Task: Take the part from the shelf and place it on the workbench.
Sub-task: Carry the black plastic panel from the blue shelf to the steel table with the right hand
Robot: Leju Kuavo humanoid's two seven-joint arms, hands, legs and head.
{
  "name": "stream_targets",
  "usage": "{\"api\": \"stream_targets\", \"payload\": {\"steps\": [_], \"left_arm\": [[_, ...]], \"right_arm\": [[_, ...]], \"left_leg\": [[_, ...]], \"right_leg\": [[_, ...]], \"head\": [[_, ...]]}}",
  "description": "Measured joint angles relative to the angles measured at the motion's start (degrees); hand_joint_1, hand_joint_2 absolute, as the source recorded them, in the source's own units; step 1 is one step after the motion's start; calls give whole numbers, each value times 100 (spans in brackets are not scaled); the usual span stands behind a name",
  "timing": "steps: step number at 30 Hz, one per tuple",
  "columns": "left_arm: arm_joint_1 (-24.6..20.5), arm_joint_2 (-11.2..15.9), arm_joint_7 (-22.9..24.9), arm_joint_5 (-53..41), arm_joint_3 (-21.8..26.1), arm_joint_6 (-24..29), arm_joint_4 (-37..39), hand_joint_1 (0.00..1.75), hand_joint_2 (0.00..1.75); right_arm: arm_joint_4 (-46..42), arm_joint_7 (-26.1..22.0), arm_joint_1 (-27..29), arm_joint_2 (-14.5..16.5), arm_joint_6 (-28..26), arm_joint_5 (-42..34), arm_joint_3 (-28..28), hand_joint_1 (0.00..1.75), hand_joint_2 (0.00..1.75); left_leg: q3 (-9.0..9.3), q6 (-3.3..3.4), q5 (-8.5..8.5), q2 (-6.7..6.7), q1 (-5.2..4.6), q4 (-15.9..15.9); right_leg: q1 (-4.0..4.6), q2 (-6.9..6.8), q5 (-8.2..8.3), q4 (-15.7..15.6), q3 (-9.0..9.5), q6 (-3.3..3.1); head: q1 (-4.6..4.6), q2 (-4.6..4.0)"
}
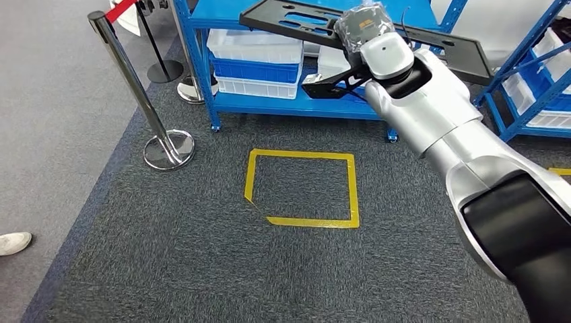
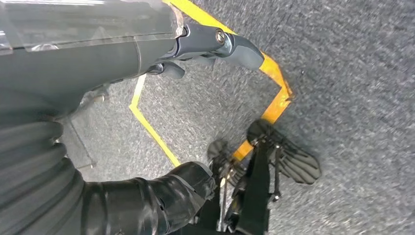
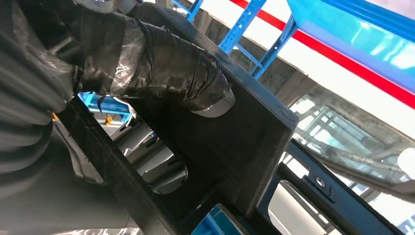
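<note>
A: Where is the part sitting?

B: One long black part (image 1: 303, 20) is lying across the top of the frame, in front of the blue shelf (image 1: 296, 104). The right hand (image 1: 360, 30) is gripping it, thumb (image 3: 161, 68) pressing on its flat face.

A: And the left hand?

B: The left hand (image 2: 147, 54) is hanging over the carpet, fingers (image 2: 215, 44) loosely apart, holding nothing.

A: What else?

B: One yellow tape square (image 1: 303, 188) is marking the centre; two chrome posts (image 1: 138, 94) are standing upper left; three bins (image 1: 256, 64) are stacking on the shelf.
</note>
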Motion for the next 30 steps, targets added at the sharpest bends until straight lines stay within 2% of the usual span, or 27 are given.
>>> {"api": "stream_targets", "payload": {"steps": [1, 2, 3, 4, 5, 7, 8, 9, 10, 11, 12, 14, 15, 16, 17, 18, 19, 20, 22, 23, 24, 25, 26, 27, 28, 29, 30], "left_arm": [[5, -1, 11, -3, 1, 12, 0, 0, 175], [13, -1, 23, -5, 0, 24, 1, 0, 175], [17, -3, 31, -8, -1, 33, 1, 0, 175], [21, -8, 39, -9, -1, 39, 2, 0, 175], [27, -11, 46, -9, -1, 42, 3, 0, 175], [39, -16, 54, -9, 0, 44, 5, 0, 175], [43, -16, 55, -9, 1, 46, 5, 0, 175], [42, -16, 56, -9, 1, 47, 5, 0, 175], [36, -17, 56, -9, 1, 46, 5, 0, 175], [28, -17, 56, -9, 1, 46, 5, 0, 175], [20, -17, 57, -9, 1, 45, 5, 0, 175], [5, -15, 57, -10, 1, 45, 5, 0, 175], [3, -14, 57, -11, 1, 45, 5, 0, 175], [3, -13, 57, -11, 1, 46, 5, 0, 175], [6, -13, 57, -11, 1, 46, 5, 0, 175], [7, -15, 57, -11, 1, 46, 7, 0, 175], [5, -17, 57, -11, 1, 47, 8, 0, 175], [4, -19, 57, -11, 1, 47, 9, 0, 175], [6, -21, 62, -11, 1, 49, 9, 0, 175], [9, -21, 63, -11, 2, 49, 9, 0, 175], [12, -21, 60, -11, 2, 50, 9, 0, 175], [13, -21, 48, -12, 3, 48, 9, 0, 175], [14, -22, 30, -13, 3, 44, 9, 0, 175], [14, -23, 5, -14, 3, 37, 9, 0, 175], [13, -25, -22, -15, 3, 25, 9, 0, 175], [13, -27, -52, -14, 3, 11, 9, 0, 175], [12, -29, -85, -13, 3, -8, 9, 0, 175]], "right_arm": [[34, 1, -22, 30, -9, 5, 0, 175, 175], [72, -2, -41, 54, -19, 14, 0, 175, 175], [109, -8, -59, 73, -25, 24, 0, 175, 175], [139, -15, -70, 93, -30, 35, 0, 175, 175], [162, -21, -79, 112, -34, 45, 0, 175, 175], [197, -27, -93, 136, -37, 56, 0, 175, 175], [213, -28, -97, 141, -37, 59, 0, 175, 175], [229, -30, -98, 146, -37, 61, 0, 175, 175], [244, -31, -99, 147, -37, 61, 0, 175, 175], [256, -33, -103, 149, -37, 61, 0, 175, 175], [264, -33, -113, 151, -38, 61, 0, 175, 175], [268, -32, -151, 155, -40, 62, 0, 175, 175], [271, -32, -171, 158, -42, 62, 0, 175, 175], [275, -32, -184, 159, -43, 63, 0, 175, 175], [284, -32, -185, 158, -43, 63, 0, 175, 175], [298, -33, -178, 150, -43, 63, 0, 175, 175], [312, -33, -169, 140, -42, 63, 0, 175, 175], [325, -33, -163, 132, -41, 63, 0, 175, 175], [340, -35, -163, 125, -41, 66, 0, 175, 175], [346, -36, -161, 124, -41, 71, 0, 175, 175], [355, -40, -156, 123, -40, 76, 0, 175, 175], [363, -45, -150, 122, -40, 84, 0, 175, 175], [370, -50, -145, 122, -41, 91, 0, 175, 175], [373, -55, -143, 123, -43, 97, 0, 175, 175], [373, -58, -145, 124, -46, 106, 0, 175, 175], [367, -60, -148, 134, -50, 118, 0, 175, 175], [362, -60, -150, 142, -54, 133, 0, 175, 175]], "left_leg": [[-21, -34, 58, -1, -7, -11], [-47, -70, 105, -4, 2, -25], [-92, -100, 64, -14, 11, 1], [-153, -129, -89, -23, 22, 100], [-229, -157, -354, -31, 34, 313], [-368, -206, -954, -35, 42, 1012], [-405, -224, -1110, -35, 44, 1368], [-386, -234, -1114, -35, 44, 1612], [-288, -233, -1004, -35, 45, 1690], [-85, -219, -851, -38, 45, 1560], [214, -194, -754, -42, 44, 1258], [890, -133, -861, -53, 20, 390], [1085, -108, -945, -60, 0, 79], [1173, -85, -988, -65, -22, -116], [1145, -51, -940, -66, -19, -185], [1099, -11, -856, -54, -13, -212], [1053, 45, -776, -39, 0, -241], [985, 98, -688, -22, 15, -260], [811, 162, -543, -2, 11, -245], [704, 169, -470, 2, 7, -230], [594, 167, -399, 3, 5, -209], [478, 162, -331, 3, 3, -183], [365, 151, -270, 3, 4, -148], [261, 136, -216, 2, 4, -107], [167, 114, -169, 0, -1, -65], [94, 86, -124, -1, -8, -26], [47, 53, -73, -1, -13, -7]], "right_leg": [[17, 4, -23, -111, 42, -23], [6, -1, 34, -120, 1, -58], [-2, -11, 104, -141, -46, -99], [-10, -23, 184, -154, -108, -148], [-21, -34, 266, -170, -183, -192], [-9, -33, 413, -166, -357, -236], [-4, -30, 482, -160, -447, -238], [0, -27, 552, -152, -539, -233], [4, -26, 622, -144, -632, -225], [7, -25, 692, -140, -719, -213], [11, -24, 761, -135, -793, -199], [27, -26, 888, -136, -894, -155], [26, -33, 956, -156, -915, -129], [21, -40, 1031, -192, -931, -98], [20, -44, 1110, -239, -943, -64], [15, -33, 1110, -260, -965, -33], [16, -19, 995, -204, -1005, -7], [17, -5, 764, -40, -1063, 13], [2, 8, 139, 612, -1207, 36], [-6, 8, -69, 1016, -1268, 50], [-12, 9, -134, 1336, -1285, 61], [-17, 8, -70, 1519, -1234, 68], [-21, 7, 90, 1499, -1090, 68], [-23, 6, 241, 1265, -839, 60], [-15, 6, 259, 886, -528, 46], [-3, 6, 174, 444, -214, 30], [12, 8, 52, 95, 11, 16]], "head": [[-2, 0], [-4, -1], [-3, 0], [-4, -1], [-4, -2], [-5, -1], [-5, 0], [-6, 0], [-5, 0], [-6, -1], [-7, -1], [-6, 0], [-5, 0], [-5, 0], [-5, 0], [-4, 0], [-3, 0], [0, 0], [1, -1], [1, 0], [0, 0], [1, 0], [0, 0], [0, 0], [1, 0], [-2, 0], [-3, 0]]}}
